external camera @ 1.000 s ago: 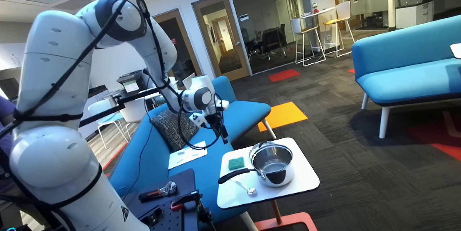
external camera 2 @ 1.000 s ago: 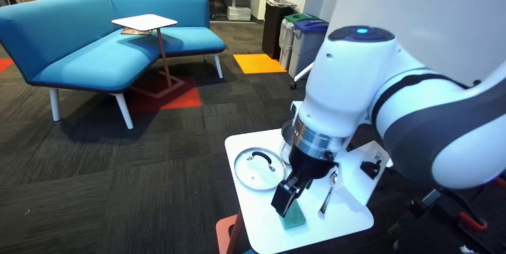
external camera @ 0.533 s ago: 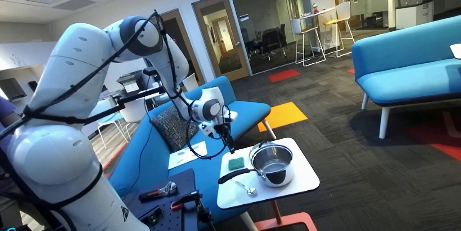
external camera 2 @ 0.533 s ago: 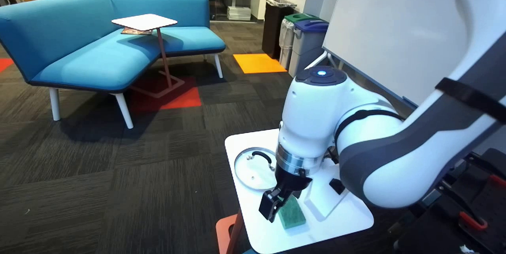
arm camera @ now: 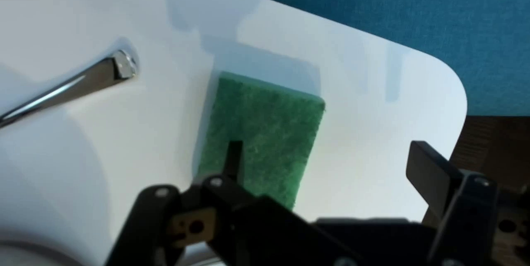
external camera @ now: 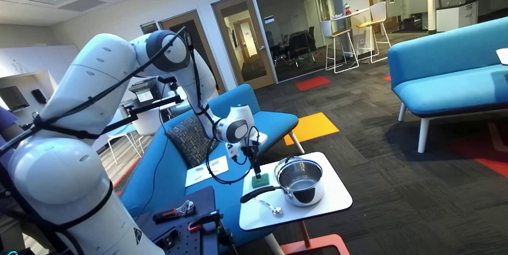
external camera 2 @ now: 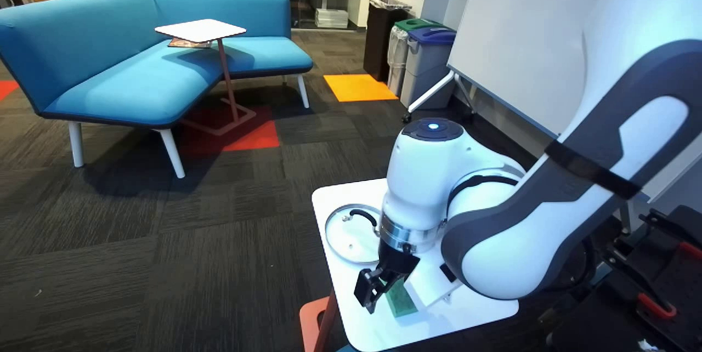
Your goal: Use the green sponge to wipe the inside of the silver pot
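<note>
Hovering by the green sponge (arm camera: 267, 133), the empty gripper (arm camera: 327, 146) is holding its jaws wide apart, presumably to straddle it before wiping the silver pot (external camera: 301, 185)

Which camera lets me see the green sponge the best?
The wrist view: the green sponge looks big and close, so you can see its rough top, though the pincer covers some of its lower part. In both exterior views it looks small and partly hidden behind the pincer.

The sponge (arm camera: 265, 133) is mottled green, the pot (external camera: 316, 192) silver, the end effector (arm camera: 326, 150) black.
</note>
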`<state>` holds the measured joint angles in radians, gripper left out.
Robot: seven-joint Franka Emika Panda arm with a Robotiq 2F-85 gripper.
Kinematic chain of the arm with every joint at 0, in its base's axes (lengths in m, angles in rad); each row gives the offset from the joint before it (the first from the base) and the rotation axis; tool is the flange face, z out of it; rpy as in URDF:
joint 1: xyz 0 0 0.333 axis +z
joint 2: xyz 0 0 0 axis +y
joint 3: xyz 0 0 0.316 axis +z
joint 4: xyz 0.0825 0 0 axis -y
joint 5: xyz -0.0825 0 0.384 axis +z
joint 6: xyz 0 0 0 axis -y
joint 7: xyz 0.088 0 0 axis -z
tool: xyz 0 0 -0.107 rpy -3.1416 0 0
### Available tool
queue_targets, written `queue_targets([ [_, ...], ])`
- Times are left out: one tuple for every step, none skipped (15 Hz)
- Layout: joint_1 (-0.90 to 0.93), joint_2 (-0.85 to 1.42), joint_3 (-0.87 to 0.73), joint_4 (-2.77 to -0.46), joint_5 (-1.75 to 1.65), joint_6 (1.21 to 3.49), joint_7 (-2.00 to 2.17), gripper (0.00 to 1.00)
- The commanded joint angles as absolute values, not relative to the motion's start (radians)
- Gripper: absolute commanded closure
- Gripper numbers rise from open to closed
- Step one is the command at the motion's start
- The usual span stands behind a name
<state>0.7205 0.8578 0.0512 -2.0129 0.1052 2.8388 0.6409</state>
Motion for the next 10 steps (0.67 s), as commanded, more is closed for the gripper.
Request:
queue_targets([
  [0.699, 0.876, 0.060, -2.016, 0.162, 2.886, 0.651, 0.00],
  [0.697, 0.878, 0.060, -2.019, 0.175, 2.895, 0.651, 0.00],
  [0.694, 0.880, 0.059, -2.022, 0.186, 2.904, 0.652, 0.01],
  [0.691, 0.882, 0.059, -2.023, 0.195, 2.912, 0.651, 0.26],
  [0.690, 0.884, 0.058, -2.023, 0.203, 2.919, 0.651, 0.26],
  [0.689, 0.885, 0.057, -2.021, 0.209, 2.923, 0.650, 0.31],
  [0.688, 0.885, 0.056, -2.020, 0.212, 2.923, 0.650, 0.40],
  [0.686, 0.885, 0.056, -2.018, 0.213, 2.923, 0.648, 0.47],
  [0.684, 0.886, 0.056, -2.018, 0.214, 2.923, 0.648, 0.56],
  [0.682, 0.885, 0.055, -2.018, 0.214, 2.923, 0.648, 0.63],
])
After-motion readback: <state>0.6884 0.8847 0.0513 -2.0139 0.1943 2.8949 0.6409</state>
